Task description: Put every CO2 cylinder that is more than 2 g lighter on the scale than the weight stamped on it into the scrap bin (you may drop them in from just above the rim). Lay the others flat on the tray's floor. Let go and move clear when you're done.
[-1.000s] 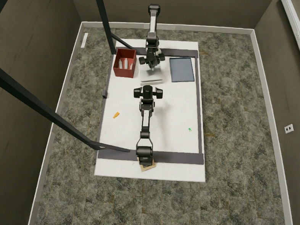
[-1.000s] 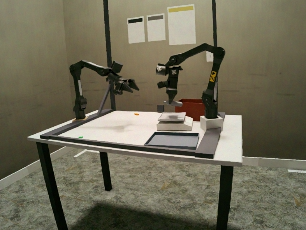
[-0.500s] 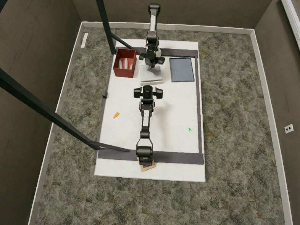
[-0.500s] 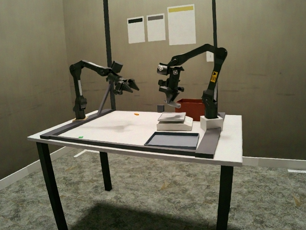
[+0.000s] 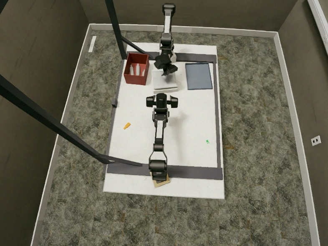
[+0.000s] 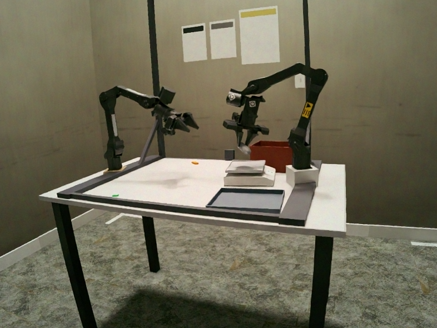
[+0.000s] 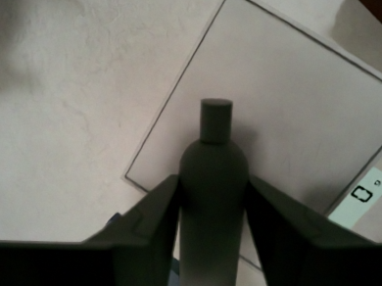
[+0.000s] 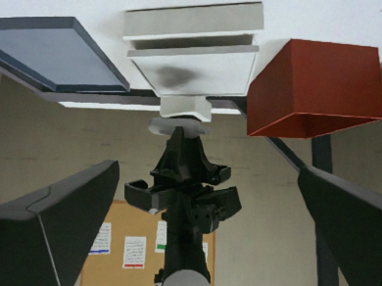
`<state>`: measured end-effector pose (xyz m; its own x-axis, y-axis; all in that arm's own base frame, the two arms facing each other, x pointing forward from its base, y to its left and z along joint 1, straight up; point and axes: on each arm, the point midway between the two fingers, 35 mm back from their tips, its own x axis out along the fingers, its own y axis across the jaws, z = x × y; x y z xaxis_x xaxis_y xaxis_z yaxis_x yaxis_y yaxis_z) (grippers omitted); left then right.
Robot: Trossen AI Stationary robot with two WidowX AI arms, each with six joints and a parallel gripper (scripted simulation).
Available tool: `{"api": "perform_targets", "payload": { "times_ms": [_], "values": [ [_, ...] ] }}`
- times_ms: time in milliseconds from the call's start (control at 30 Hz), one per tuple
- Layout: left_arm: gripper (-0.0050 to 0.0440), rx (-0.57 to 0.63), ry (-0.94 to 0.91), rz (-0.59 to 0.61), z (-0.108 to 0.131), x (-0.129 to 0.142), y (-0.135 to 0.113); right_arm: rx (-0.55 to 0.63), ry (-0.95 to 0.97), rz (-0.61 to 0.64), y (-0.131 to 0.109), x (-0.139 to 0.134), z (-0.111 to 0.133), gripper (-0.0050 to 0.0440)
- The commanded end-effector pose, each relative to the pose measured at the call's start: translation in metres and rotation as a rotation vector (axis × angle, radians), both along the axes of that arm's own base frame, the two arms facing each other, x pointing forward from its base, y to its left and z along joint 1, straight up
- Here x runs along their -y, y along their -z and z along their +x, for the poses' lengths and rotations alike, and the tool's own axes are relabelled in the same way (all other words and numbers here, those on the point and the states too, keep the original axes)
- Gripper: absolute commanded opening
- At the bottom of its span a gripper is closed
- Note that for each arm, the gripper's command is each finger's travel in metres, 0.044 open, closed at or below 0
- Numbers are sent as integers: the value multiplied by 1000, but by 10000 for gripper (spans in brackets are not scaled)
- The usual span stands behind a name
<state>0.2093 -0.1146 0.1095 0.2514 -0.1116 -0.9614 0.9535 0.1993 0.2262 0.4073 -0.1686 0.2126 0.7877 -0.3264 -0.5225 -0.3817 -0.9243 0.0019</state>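
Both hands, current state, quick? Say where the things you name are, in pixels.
Left hand point(image 5: 166, 74) point(image 6: 243, 144) point(image 7: 214, 186) point(image 8: 179, 130): closed on a CO2 cylinder point(image 6: 244, 149) point(image 7: 214, 218) point(image 8: 162, 126), above the scale point(image 5: 164, 84) point(image 6: 248, 179) point(image 8: 193, 23).
Right hand point(image 6: 194, 127) point(image 8: 210, 169): open, holding nothing.

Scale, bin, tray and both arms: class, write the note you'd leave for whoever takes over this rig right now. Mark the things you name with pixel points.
Left claw point(image 5: 165, 73) point(image 6: 244, 144) point(image 7: 214, 186) point(image 8: 179, 131): shut on a grey metal cylinder point(image 6: 244, 149) point(image 7: 214, 218) point(image 8: 161, 127), above the white square scale point(image 5: 165, 90) point(image 6: 247, 180) point(image 7: 294, 96) point(image 8: 191, 23).
Right claw point(image 5: 162, 97) point(image 6: 193, 129) point(image 8: 209, 166): open, holding nothing.
Done: three pale cylinders point(image 5: 137, 69) visible in the red box-shaped bin point(image 5: 134, 79) point(image 6: 271, 155) point(image 7: 374, 5) point(image 8: 333, 81); their weights can't be checked here. No cylinder visible on the flat blue-grey tray point(image 5: 198, 76) point(image 6: 247, 199) point(image 8: 44, 52).
Left: sort the held one, release, move clear.
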Motion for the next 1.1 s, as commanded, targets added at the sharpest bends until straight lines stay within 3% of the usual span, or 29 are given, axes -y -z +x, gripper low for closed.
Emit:
{"api": "perform_targets", "payload": {
  "times_ms": [0,400,633,833,1067],
  "values": [
    [-50,48,130,6,1,1,-6,30,2,-10,-13,0,0,440],
    [-50,154,608,137,1,0,-6,30,2,-10,-13,0,0,440],
    [-50,172,655,150,3,1,-8,30,2,-10,-13,0,0,440],
    [-50,161,653,150,22,11,-8,30,2,-10,-13,0,0,440],
    [-50,165,652,149,73,39,-9,30,2,-10,-13,0,0,440]
  ]
}}
